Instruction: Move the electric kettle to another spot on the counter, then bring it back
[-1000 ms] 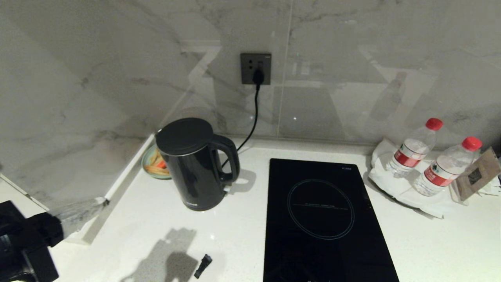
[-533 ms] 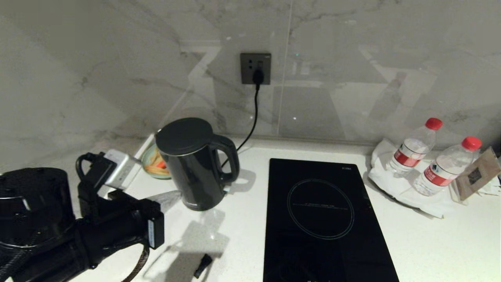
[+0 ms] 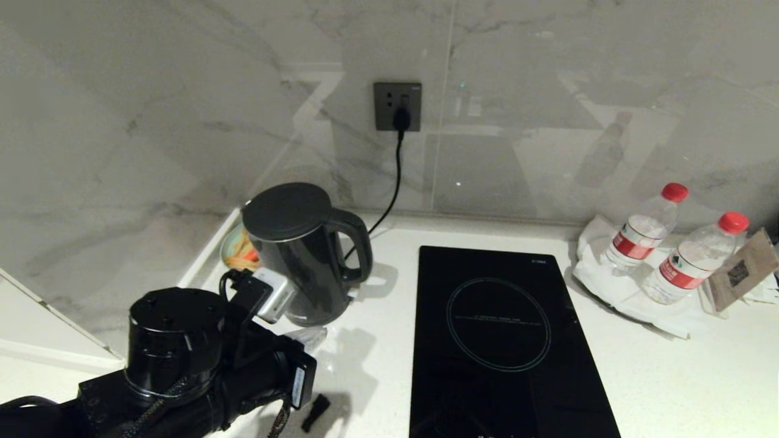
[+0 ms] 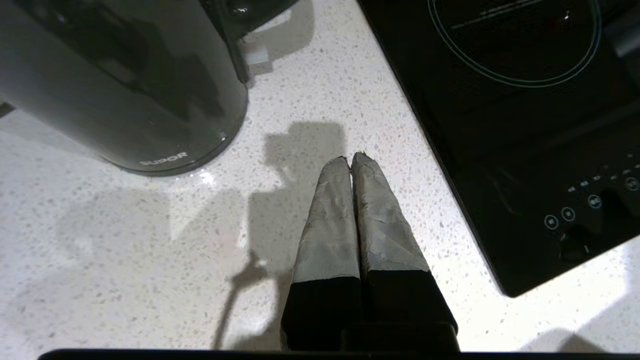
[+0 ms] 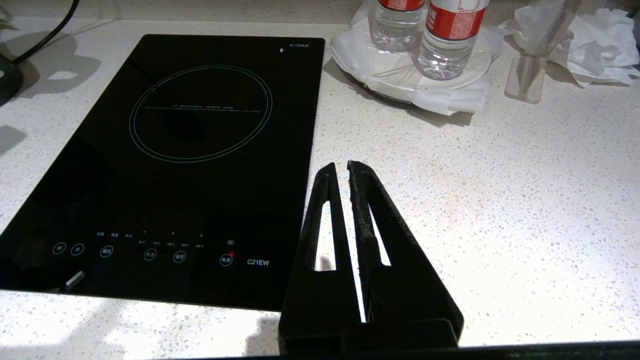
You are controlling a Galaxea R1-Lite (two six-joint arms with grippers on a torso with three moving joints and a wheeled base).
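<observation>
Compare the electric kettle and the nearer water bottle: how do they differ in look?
The electric kettle is opaque dark grey with a flat lid and a loop handle; the nearer water bottle is clear, red-capped, red-labelled and handleless. The kettle stands on the counter, the bottle on a white plate. Both stand upright.

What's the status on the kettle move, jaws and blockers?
Left gripper jaws shut, empty, above counter beside electric kettle. Right gripper jaws shut, idle by induction hob. Kettle upright, ungrasped. Plugged-in cord runs behind it.

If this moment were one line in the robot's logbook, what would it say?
left pincer: shut, empty, over counter beside electric kettle | right pincer: shut, idle by induction hob | kettle: upright, not yet gripped
</observation>
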